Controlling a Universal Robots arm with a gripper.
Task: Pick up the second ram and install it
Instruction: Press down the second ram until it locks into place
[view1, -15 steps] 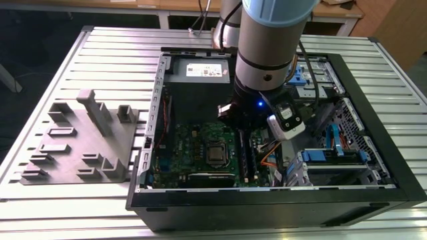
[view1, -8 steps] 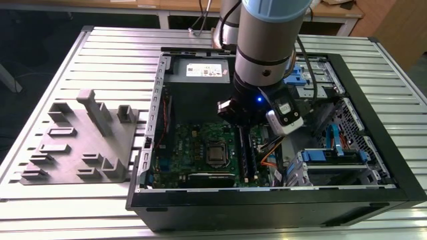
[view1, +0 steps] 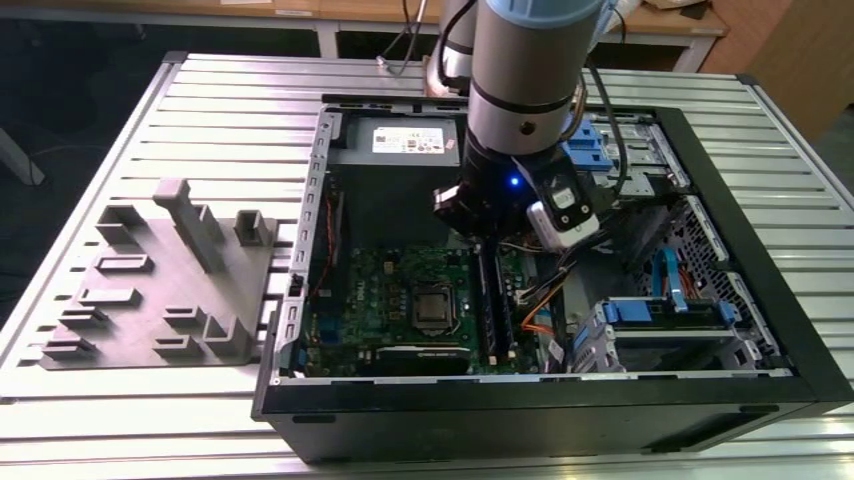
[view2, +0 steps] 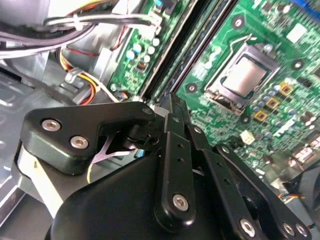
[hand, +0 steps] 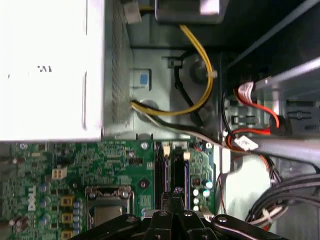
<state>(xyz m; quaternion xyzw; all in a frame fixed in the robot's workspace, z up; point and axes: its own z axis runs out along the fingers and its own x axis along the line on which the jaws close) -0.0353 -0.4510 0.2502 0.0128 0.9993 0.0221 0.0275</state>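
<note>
With black gripper apparently pinched on thin dark RAM module over green motherboard, risks misaligned seating, jamming.

a robotics lab: slotted aluminium bench, robot arm, opened computer case, wooden desks behind.

The open computer case on the slatted table is seen from high above in the exterior view, with the arm entering at 12 o'clock. In both wrist views the green circuit board is viewed closely past the gripper; the processor socket is shared.
</note>
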